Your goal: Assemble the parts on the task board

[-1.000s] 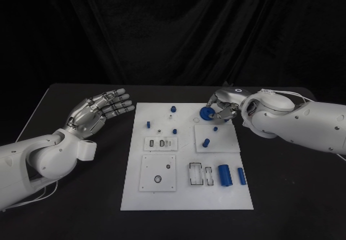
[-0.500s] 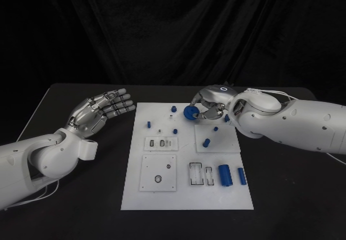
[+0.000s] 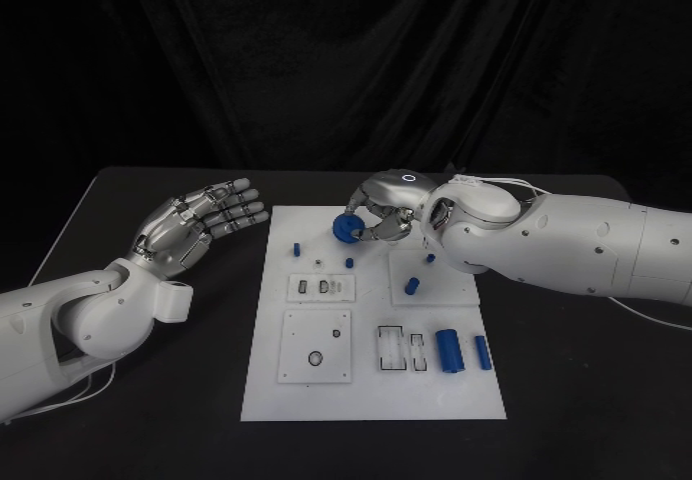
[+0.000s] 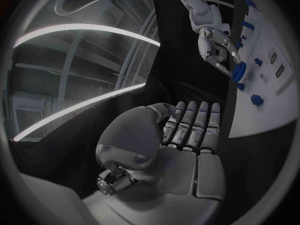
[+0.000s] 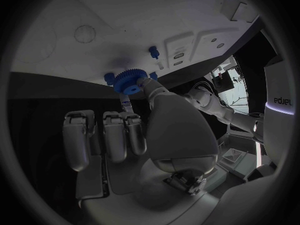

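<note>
My right hand [image 3: 381, 213] hovers over the far edge of the white task board [image 3: 325, 395] and pinches a blue toothed gear [image 3: 348, 228] between thumb and fingertip. In the right wrist view the gear [image 5: 129, 81] sits at the fingertips of that hand [image 5: 139, 135], close above the board [image 5: 81, 15], beside a small blue peg [image 5: 153, 49]. My left hand [image 3: 199, 226] is raised left of the board, fingers straight and apart, holding nothing. The left wrist view shows the left hand [image 4: 187, 135] and, farther off, the right hand [image 4: 214, 47] with the gear [image 4: 239, 73].
Small blue pegs [image 3: 299, 248] [image 3: 349, 263] stand on the far half of the board. A raised white square plate [image 3: 433, 290] carries two blue pieces [image 3: 413, 285]. Two blue cylinders [image 3: 450, 350] [image 3: 483, 352] lie near the board's right edge. Black table surrounds the board.
My right hand has carried the gear leftward along the board's far edge, from the right side toward the middle. The left hand has stayed still.
</note>
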`<act>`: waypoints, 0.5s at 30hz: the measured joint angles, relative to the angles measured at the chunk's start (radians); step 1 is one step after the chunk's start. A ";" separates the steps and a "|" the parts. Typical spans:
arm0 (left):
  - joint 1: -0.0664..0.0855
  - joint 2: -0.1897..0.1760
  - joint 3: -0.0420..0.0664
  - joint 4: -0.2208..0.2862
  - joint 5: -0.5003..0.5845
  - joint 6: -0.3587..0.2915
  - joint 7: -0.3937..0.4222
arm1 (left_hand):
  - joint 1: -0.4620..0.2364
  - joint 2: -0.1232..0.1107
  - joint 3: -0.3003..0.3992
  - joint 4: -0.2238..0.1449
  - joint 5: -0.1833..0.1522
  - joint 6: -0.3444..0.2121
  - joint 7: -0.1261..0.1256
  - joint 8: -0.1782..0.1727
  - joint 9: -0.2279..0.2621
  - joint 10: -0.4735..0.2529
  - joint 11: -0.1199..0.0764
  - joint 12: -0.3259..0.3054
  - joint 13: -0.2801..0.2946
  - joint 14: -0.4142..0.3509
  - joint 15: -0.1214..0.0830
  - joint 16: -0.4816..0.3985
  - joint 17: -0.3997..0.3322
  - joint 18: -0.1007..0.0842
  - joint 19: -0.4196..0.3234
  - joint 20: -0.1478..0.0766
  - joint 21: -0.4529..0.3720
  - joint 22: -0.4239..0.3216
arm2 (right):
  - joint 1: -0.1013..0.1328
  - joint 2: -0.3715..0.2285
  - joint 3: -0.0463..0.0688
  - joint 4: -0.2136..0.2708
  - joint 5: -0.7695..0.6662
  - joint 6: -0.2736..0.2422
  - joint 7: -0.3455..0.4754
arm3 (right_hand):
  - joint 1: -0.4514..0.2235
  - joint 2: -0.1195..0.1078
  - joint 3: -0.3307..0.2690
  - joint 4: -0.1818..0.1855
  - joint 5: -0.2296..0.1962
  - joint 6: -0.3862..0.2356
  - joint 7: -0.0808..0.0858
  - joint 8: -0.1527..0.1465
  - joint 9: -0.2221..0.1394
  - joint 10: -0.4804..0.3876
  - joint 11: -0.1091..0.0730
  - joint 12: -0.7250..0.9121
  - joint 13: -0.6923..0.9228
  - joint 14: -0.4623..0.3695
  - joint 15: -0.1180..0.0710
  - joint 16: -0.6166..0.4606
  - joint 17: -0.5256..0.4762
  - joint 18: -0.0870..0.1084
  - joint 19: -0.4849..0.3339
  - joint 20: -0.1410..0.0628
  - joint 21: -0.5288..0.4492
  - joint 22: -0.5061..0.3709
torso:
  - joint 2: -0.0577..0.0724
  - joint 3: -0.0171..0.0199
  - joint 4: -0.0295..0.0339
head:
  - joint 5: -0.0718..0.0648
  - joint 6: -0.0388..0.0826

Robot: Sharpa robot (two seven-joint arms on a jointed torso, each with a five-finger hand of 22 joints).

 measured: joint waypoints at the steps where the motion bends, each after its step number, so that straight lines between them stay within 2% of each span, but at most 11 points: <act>1: 0.000 0.000 0.000 0.000 0.000 0.000 0.000 | 0.000 0.000 0.000 0.000 0.000 0.000 0.000 0.000 0.000 0.000 0.000 0.000 0.000 0.000 0.000 0.000 0.000 0.000 0.000 0.000 0.000 0.000 | 0.000 0.007 0.000 -0.006 -0.002 0.002 0.000 | 0.000 0.000 0.000 0.000 -0.001 0.000 0.000 0.000 0.000 0.000 0.000 0.000 0.000 0.000 0.000 0.000 0.000 0.000 0.000 0.000 0.000 0.000 | 0.000 0.0000 0.0000 | 0.000 0.000; 6: 0.000 0.001 0.000 0.001 0.000 0.000 0.000 | 0.000 0.000 0.000 0.000 0.000 0.000 0.000 0.000 0.000 0.000 0.000 0.000 0.000 0.000 0.000 0.000 0.000 0.000 0.000 0.000 0.000 0.000 | -0.002 0.030 0.000 -0.028 -0.010 0.016 -0.001 | -0.001 -0.001 0.008 -0.002 -0.028 0.000 0.000 0.000 0.000 0.000 0.000 0.000 0.000 0.000 0.000 0.000 0.000 0.000 0.000 0.000 -0.004 0.000 | 0.000 0.0003 -0.0006 | 0.000 0.000; 15: 0.000 0.001 0.000 0.006 0.000 0.000 0.000 | 0.000 0.000 0.000 0.000 0.000 0.000 0.000 0.000 0.000 0.000 0.000 0.000 0.000 0.004 -0.004 0.000 0.000 0.000 0.000 0.000 0.000 0.000 | -0.005 0.049 0.000 -0.045 -0.023 0.040 -0.012 | -0.008 -0.008 0.013 -0.007 -0.044 0.000 0.000 0.002 0.000 0.002 0.002 0.000 0.000 0.000 0.000 0.000 0.000 0.000 0.000 0.000 -0.010 0.000 | 0.000 0.0010 -0.0012 | 0.000 -0.001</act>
